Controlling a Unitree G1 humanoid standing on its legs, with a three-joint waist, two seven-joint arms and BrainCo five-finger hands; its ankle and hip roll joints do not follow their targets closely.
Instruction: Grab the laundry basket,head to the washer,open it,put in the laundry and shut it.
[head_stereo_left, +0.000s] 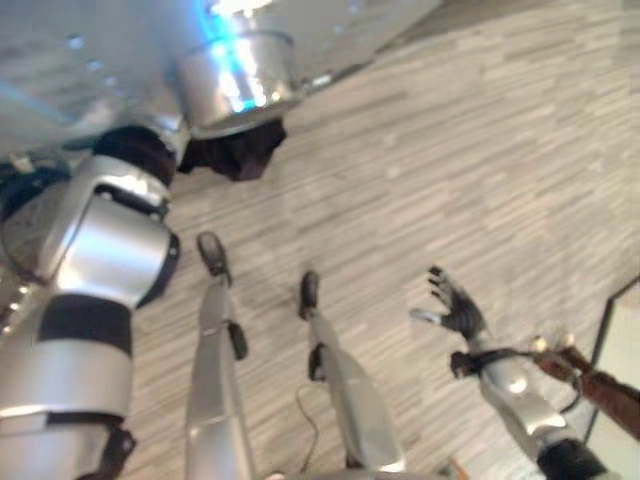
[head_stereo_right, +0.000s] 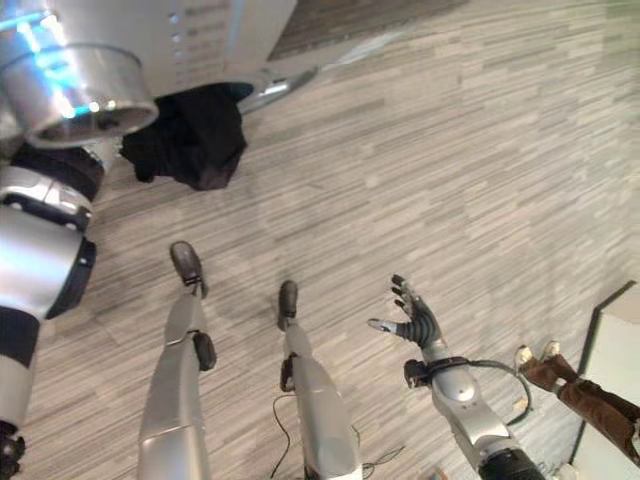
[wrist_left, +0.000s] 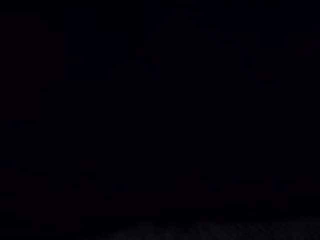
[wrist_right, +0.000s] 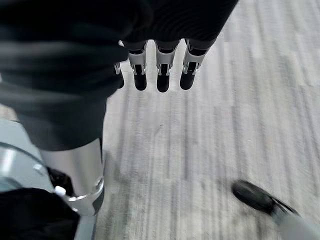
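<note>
My right hand (head_stereo_right: 415, 322) hangs spread and empty; left hand's grip I can't tell.
Dark crumpled laundry (head_stereo_right: 190, 135) droops from the white washer's (head_stereo_right: 215, 35) mouth, well away; it could slip to the floor.

Right hand (head_stereo_right: 418, 322) low over the floor, fingers (wrist_right: 161, 75) straight and spread, palm empty, arm extended forward.

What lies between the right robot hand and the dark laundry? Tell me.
Bare wood-look floor, seen in the right eye view, separates the open right robot hand from the dark laundry.
</note>
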